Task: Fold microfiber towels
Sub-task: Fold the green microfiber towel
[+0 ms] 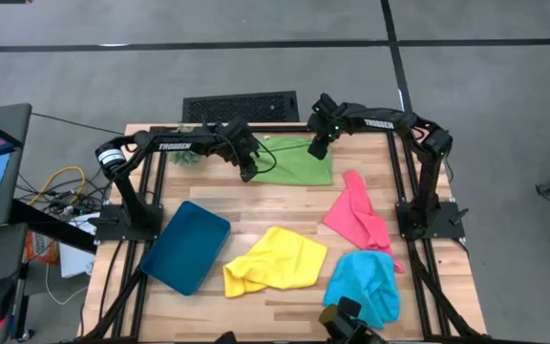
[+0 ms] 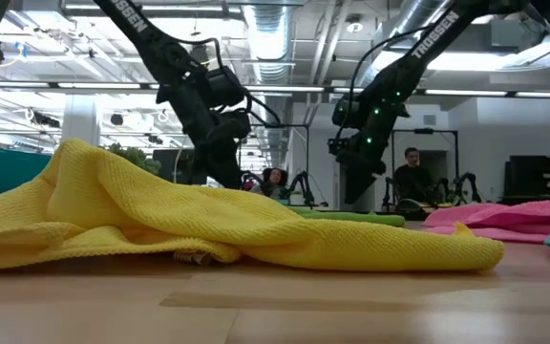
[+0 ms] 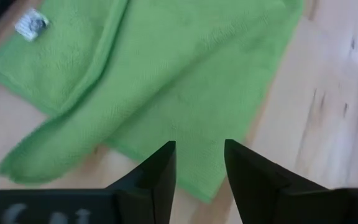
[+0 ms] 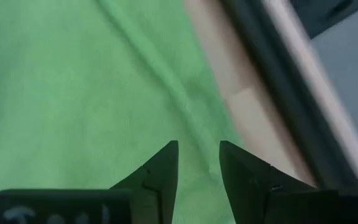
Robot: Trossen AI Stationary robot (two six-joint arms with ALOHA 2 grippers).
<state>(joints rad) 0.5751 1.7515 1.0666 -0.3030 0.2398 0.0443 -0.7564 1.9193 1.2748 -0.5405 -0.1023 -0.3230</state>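
Four towels, a tray and two grippers on the table [image 1: 285,196]

One towel [image 1: 299,162] lies at the far edge, the left gripper [image 1: 247,172] over its left end, the right gripper [image 1: 317,148] over its right end. Nearer: tray [image 1: 185,246] left, second towel [image 1: 273,262] beside it, third [image 1: 356,215] right, fourth [image 1: 363,284] before it.

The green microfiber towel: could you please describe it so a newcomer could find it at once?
Start at the wooden table and go to its far edge, by the black floor grille. The green microfiber towel lies there between the left gripper and right gripper. It alone lies flat; the others are crumpled.
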